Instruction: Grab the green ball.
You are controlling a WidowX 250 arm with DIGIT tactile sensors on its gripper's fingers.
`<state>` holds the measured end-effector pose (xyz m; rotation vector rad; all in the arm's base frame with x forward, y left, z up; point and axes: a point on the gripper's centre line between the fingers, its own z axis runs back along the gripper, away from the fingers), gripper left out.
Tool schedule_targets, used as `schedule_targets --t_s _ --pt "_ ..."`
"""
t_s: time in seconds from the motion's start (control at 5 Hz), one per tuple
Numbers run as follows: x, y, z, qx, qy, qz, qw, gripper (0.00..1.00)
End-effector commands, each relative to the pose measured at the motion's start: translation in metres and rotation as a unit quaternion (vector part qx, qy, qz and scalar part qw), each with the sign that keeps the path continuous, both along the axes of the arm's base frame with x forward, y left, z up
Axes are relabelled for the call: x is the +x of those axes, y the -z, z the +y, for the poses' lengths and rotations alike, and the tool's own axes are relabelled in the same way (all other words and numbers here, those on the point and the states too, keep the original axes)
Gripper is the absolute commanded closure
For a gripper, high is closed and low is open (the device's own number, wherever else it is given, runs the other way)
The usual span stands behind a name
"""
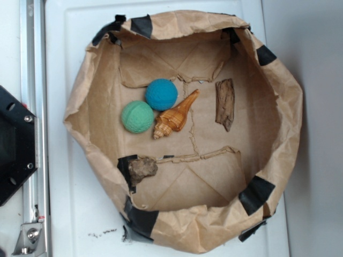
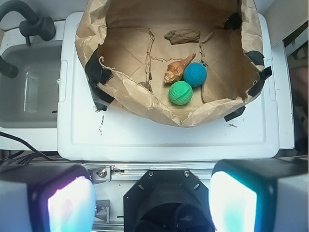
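A paper bag (image 1: 80, 101) is sitting on the worktop (image 1: 64, 214), holding everything. Inside it, the green ball (image 1: 137, 116) is lying touching the blue ball (image 1: 161, 94), with a shell (image 1: 174, 116) resting just beside both. A piece of bark (image 1: 225, 104) is lying apart toward the bag's opposite wall, and a rock (image 1: 142, 168) is sitting near the rim.

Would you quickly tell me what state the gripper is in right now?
Gripper: open and holding nothing, its fingers spread wide, well short of the green ball in the paper bag.
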<state>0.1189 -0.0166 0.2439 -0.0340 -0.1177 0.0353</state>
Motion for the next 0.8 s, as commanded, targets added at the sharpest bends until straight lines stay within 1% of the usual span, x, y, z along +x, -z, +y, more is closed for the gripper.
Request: schedule_targets --t_s 0.0,0.2,0.4,0.6 --pt "0.000 0.000 0.000 0.000 0.000 0.000 1.000 0.00" --pt "0.050 0.017 0.003 0.016 -0.022 0.002 1.000 0.00" --pt "0.084 0.026 0.007 0.037 -0.042 -0.002 0.998 0.00" --pt "0.106 0.044 0.011 0.044 -0.050 0.008 0.998 0.00"
